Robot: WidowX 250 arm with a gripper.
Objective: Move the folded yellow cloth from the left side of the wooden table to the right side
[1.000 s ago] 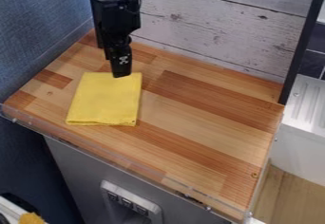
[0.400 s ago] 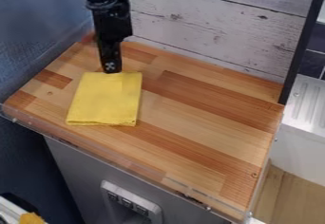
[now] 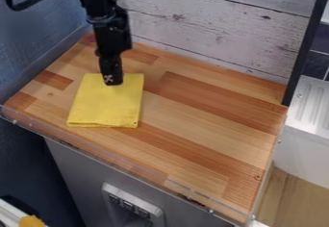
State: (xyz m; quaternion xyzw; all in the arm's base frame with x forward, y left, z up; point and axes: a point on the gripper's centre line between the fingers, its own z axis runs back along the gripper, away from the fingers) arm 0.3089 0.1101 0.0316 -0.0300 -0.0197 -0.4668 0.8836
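Open counter [image 3: 206,120] camera-right of yellow cloth [image 3: 106,106] for my gripper [image 3: 112,82]; plank wall [image 3: 212,33] bars the back, blue wall [image 3: 42,38] camera-left.

A wood-strip counter [image 3: 206,130] carries a folded yellow cloth [image 3: 106,106], lying flat toward its seemingly blue-walled side.

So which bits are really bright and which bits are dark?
Camera view: the white unit at right is bright, and so is the yellow cloth; the gripper is very dark; the blue wall is darkest low at left, below the wood top.

Black arm angled down, end effector [image 3: 113,82] lowermost
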